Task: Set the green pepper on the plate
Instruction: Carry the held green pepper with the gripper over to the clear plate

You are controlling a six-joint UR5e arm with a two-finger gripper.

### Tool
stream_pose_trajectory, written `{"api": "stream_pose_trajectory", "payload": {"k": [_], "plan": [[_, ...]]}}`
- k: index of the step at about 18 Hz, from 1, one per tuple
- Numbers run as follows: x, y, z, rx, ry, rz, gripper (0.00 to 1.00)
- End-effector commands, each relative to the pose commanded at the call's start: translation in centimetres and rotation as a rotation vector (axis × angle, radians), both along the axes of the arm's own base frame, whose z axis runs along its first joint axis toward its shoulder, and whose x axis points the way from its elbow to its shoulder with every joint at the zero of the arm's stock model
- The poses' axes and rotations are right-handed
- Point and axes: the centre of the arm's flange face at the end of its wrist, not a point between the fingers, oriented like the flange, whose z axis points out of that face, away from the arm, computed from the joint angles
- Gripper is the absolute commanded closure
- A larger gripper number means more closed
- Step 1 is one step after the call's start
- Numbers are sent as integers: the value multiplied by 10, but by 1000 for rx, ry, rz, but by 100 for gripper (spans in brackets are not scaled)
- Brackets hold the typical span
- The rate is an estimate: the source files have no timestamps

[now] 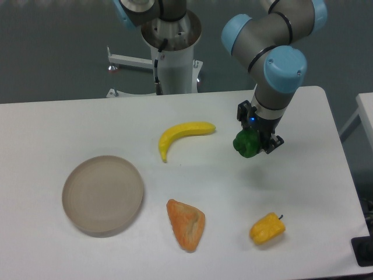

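While you are looking down at the white table [87,122] from the fixed camera, the robot arm [274,41] is reaching in from the top right, its grey links and blue joint caps bending down toward the right half of the surface. The gripper [252,142] is pointing downward and is clamping the green pepper [246,143] between its two dark fingers. You are seeing the pepper as a small glossy dark green lump at the gripper's tip; it is hanging well above the table. The plate [103,195], a round grey-beige dish with a raised rim, is sitting on the left side, well apart from the pepper and holding nothing. A yellow banana [183,135] is lying between them, nearer the gripper, curving down to its left end. An orange wedge of food [186,224] is resting near the front edge, right of the plate. A yellow pepper [267,228] is sitting at the front right, below the gripper.
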Motion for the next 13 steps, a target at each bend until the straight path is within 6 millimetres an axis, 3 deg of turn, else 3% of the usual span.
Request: {"api": "stream_pose_trajectory", "payload": {"k": [6, 8, 13], "plan": [[11, 8, -2, 3, -10, -9, 81], [43, 20, -12, -15, -24, -35, 78], [140, 69, 5, 6, 0, 61, 81]]}}
